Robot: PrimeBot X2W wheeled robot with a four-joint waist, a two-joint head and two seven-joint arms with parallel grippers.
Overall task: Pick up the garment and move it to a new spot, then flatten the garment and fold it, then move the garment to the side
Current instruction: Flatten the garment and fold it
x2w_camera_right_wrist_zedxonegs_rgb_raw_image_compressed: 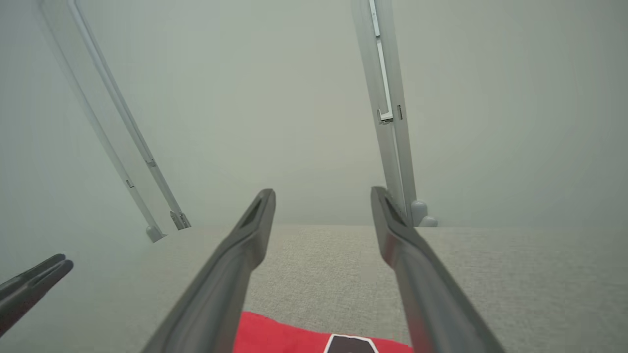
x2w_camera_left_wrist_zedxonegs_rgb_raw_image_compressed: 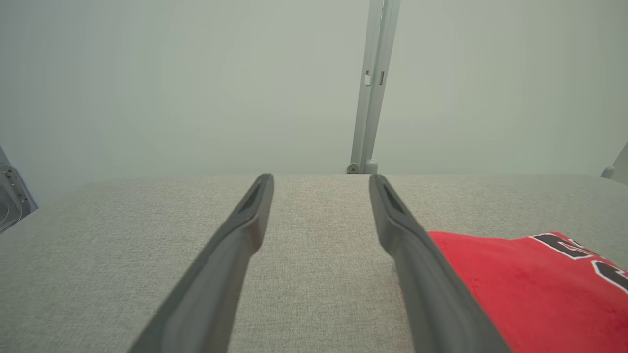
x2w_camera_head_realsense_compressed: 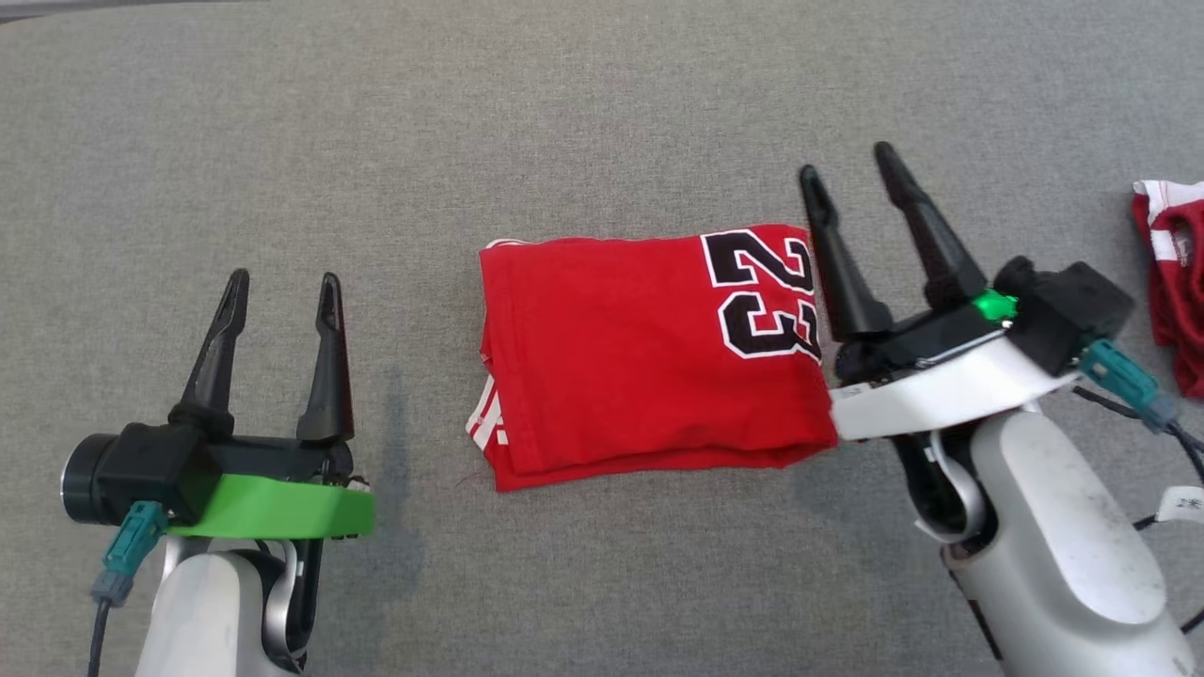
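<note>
The garment [x2w_camera_head_realsense_compressed: 649, 353] is a red jersey with a black and white number 23, folded into a rectangle at the middle of the grey surface. My right gripper [x2w_camera_head_realsense_compressed: 851, 174] is open, raised just past the garment's right edge, with nothing between its fingers. The right wrist view has the garment's edge [x2w_camera_right_wrist_zedxonegs_rgb_raw_image_compressed: 274, 338] below the spread fingers. My left gripper [x2w_camera_head_realsense_compressed: 282, 282] is open, well to the left of the garment and apart from it. In the left wrist view the garment [x2w_camera_left_wrist_zedxonegs_rgb_raw_image_compressed: 530, 289] lies to the right of my left gripper [x2w_camera_left_wrist_zedxonegs_rgb_raw_image_compressed: 321, 179].
Another red and white cloth [x2w_camera_head_realsense_compressed: 1176, 282] lies crumpled at the far right edge. The grey fabric surface [x2w_camera_head_realsense_compressed: 602, 122] stretches wide behind the garment. Pale upright posts [x2w_camera_right_wrist_zedxonegs_rgb_raw_image_compressed: 387, 113] stand past the surface's far edge.
</note>
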